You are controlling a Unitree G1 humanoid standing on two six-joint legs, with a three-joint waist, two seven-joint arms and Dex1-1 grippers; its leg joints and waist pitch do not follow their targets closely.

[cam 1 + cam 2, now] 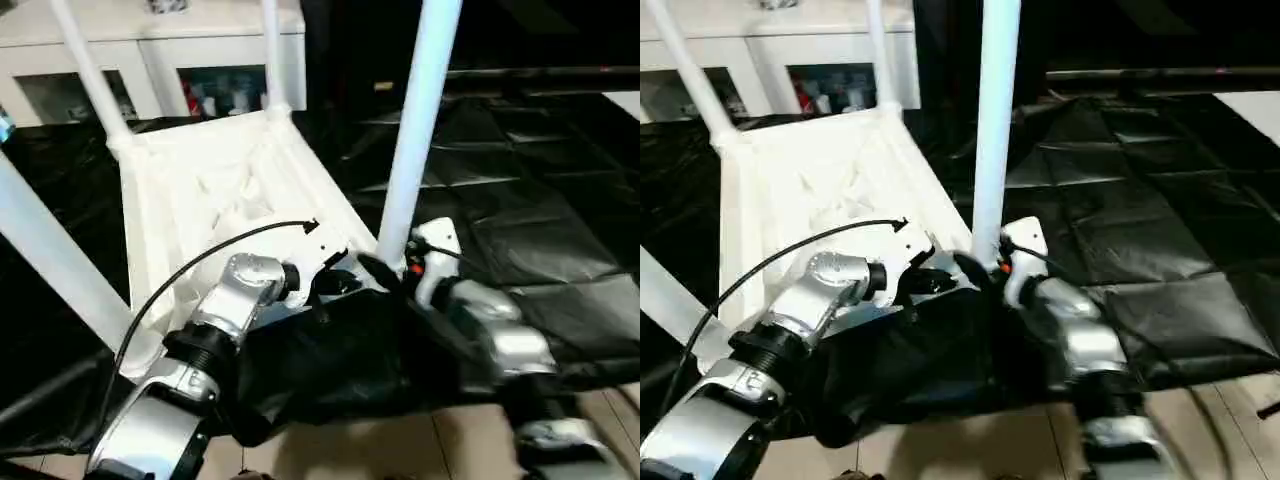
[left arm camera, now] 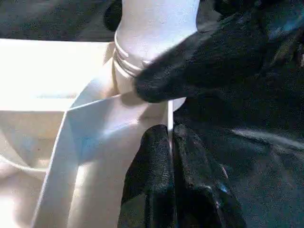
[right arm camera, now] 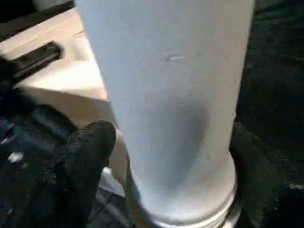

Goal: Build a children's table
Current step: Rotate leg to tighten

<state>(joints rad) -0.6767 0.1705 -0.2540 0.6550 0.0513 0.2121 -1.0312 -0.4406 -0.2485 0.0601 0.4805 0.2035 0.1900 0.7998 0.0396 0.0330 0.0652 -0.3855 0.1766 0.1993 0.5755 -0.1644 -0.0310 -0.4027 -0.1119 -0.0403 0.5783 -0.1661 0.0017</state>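
Observation:
The children's table lies upside down on a black sheet, its white ribbed tabletop (image 1: 200,200) facing up. Its legs stand upright in the corner sockets: far left (image 1: 90,70), far right (image 1: 272,55), near left (image 1: 50,250) and near right (image 1: 415,120). My left gripper (image 1: 335,280) is shut on the tabletop's thin rim beside the near right socket; its fingers (image 2: 152,156) pinch that edge. My right gripper (image 1: 390,270) stands open around the base of the near right leg (image 3: 171,95), with one finger (image 3: 88,152) a little apart from it.
White cabinets with glass fronts (image 1: 150,50) stand behind the table. The black sheet (image 1: 540,200) spreads to the right and bunches under my forearms. Pale floor (image 1: 400,450) shows at the near edge. A black cable (image 1: 200,255) arcs over my left forearm.

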